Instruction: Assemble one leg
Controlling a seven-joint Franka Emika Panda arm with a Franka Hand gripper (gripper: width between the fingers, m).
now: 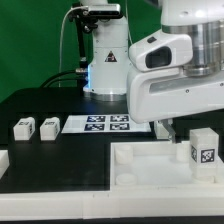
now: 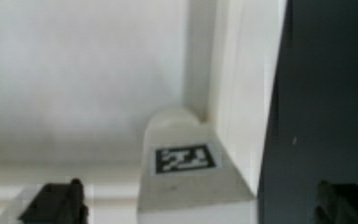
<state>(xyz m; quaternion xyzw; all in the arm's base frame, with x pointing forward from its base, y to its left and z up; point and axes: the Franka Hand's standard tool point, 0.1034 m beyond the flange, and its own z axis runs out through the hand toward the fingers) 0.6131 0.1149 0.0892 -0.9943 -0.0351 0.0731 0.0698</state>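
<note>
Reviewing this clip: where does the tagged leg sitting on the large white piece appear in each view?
Exterior view: the leg stands at the exterior view's far right, on the large white piece, tag toward the camera.
Wrist view: most likely the same leg, tag visible, sits on the white piece between the open gripper fingers.
Shared landmark: the white piece's edge against the black table.

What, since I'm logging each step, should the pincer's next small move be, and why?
Probably ease down a little and shut on the leg. In the wrist view the pincer is open, with its fingertips on either side of the leg and apart from it. It looks lined up, but nothing is gripped yet.
</note>
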